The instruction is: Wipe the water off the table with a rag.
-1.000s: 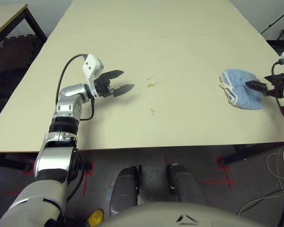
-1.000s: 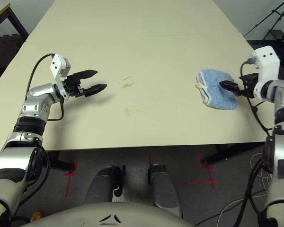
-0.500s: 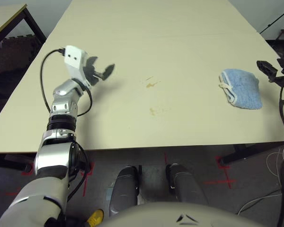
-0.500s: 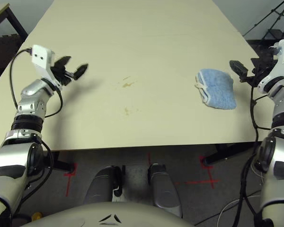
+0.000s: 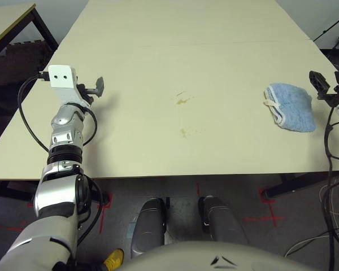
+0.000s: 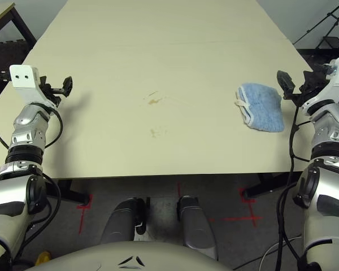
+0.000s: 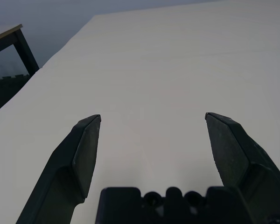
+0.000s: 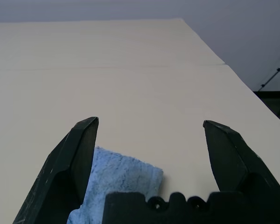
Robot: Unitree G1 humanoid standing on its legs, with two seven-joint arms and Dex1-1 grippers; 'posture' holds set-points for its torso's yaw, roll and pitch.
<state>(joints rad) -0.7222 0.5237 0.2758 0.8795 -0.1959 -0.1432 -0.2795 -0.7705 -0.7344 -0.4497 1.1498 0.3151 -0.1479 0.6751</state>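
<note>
Both tools spread apart, right tool partly hiding rag, water faint

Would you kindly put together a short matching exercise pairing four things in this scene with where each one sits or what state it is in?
Column one:
1. rag
2. water
3. left claw
4. right claw

Column two:
A. open, with the blue cloth just beyond it
B. small brownish spots near the middle of the table
C. bunched near the table's right edge, held by nothing
D. open over bare tabletop on the table's left side

Pairs: 1-C, 2-B, 3-D, 4-A
</note>
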